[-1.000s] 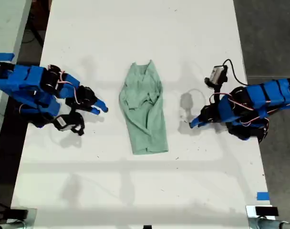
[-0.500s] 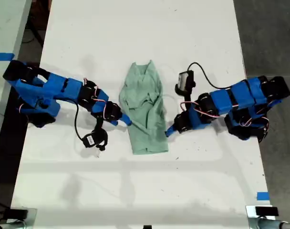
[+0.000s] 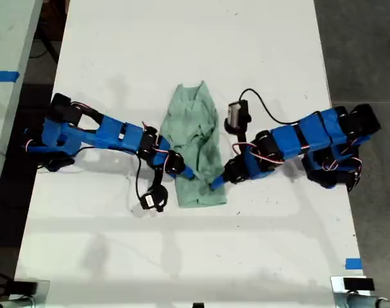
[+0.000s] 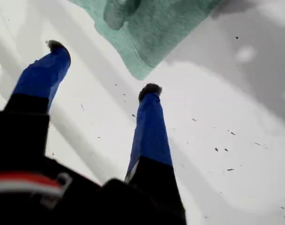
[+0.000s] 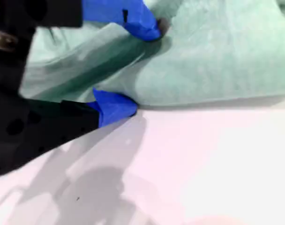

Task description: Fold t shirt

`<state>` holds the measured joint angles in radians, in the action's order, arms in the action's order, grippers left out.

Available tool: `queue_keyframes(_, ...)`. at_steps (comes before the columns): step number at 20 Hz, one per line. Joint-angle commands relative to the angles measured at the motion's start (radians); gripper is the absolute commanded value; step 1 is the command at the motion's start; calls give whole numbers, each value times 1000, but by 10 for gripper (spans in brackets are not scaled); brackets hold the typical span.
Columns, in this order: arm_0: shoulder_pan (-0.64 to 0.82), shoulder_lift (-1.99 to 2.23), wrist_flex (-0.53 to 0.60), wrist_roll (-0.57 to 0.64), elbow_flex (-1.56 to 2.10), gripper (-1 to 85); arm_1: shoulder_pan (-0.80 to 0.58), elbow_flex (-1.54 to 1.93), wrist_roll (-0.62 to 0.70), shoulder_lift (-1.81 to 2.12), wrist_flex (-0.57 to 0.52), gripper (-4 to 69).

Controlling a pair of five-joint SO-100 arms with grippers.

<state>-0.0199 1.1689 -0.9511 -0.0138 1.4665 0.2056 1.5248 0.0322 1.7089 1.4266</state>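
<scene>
The pale mint-green t shirt (image 3: 195,135) lies bunched lengthwise in the middle of the white table (image 3: 182,38). My first gripper (image 3: 215,184) reaches in from the exterior view's right, at the shirt's edge near its lower corner. In the first wrist view it (image 4: 104,68) is open, both fingers over bare table, and a corner of the shirt (image 4: 152,28) lies just ahead. My second gripper (image 3: 187,172) comes from the exterior view's left. It (image 5: 143,68) is open astride the shirt (image 5: 217,61), one finger on the cloth and the other at its edge.
The table ends on dark floor at the exterior view's right. A strip of blue tape (image 3: 353,263) marks the table's lower right in that view. Another pale surface with blue tape (image 3: 2,77) stands beyond the table's left edge there. Wrist camera cables hang by both arms.
Both arms have stretched inward from the table's sides to the lower part of the shirt. The shirt has not moved.
</scene>
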Motion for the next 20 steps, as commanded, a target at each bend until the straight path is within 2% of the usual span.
queue_keyframes(1,-11,-86,-23,-26,-104,-2,21,-92,-3,0,14,310)
queue_keyframes(5,-11,-63,-71,-21,-127,-2,38,-109,-48,-95,-3,297)
queue_keyframes(7,-9,-60,-81,-21,-127,-2,40,-97,-72,-150,-23,252)
queue_keyframes(12,-11,-57,-89,-20,-129,-2,15,-58,-52,-304,-170,213)
queue_keyframes(15,-15,-48,-98,-20,-133,-2,-3,-28,-46,-393,-272,132)
queue_keyframes(16,-17,-44,-103,-20,-135,-2,-5,-28,-52,-407,-278,56)
queue_keyframes(17,-18,-41,-107,-20,-137,-2,-5,-28,-60,-407,-278,17)
queue_keyframes(20,-31,-28,-133,-12,-172,-2,6,-98,-58,-373,-206,17)
